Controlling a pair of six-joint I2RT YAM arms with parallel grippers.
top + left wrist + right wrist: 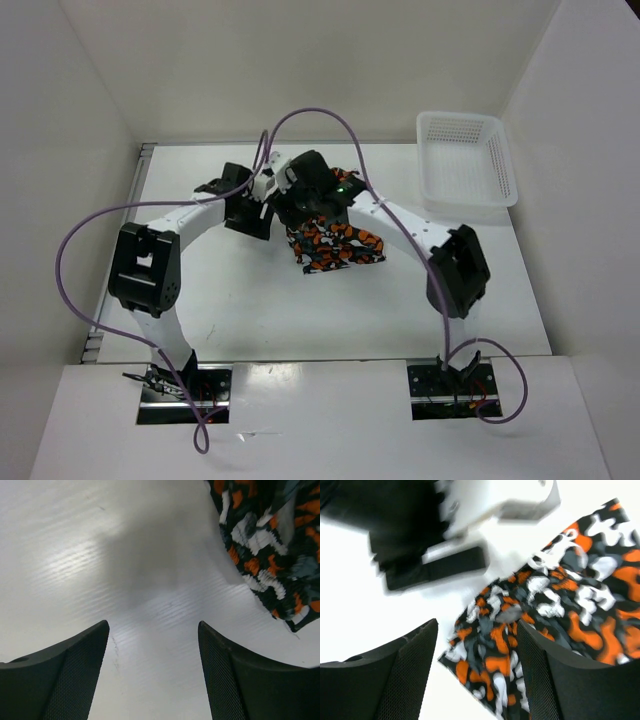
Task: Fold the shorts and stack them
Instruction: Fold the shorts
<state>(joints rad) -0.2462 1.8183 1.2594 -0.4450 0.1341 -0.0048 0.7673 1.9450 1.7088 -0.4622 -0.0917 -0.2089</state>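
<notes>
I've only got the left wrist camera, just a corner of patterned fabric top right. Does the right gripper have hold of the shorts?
Observer: No, the right gripper is open, with the shorts lying on the table beneath it.
Operator: Where on the table are they?
Observer: Near the middle, partly hidden under the right arm from above.
Operator: Anything else on the table?
Observer: A white basket at the far right corner.
</notes>
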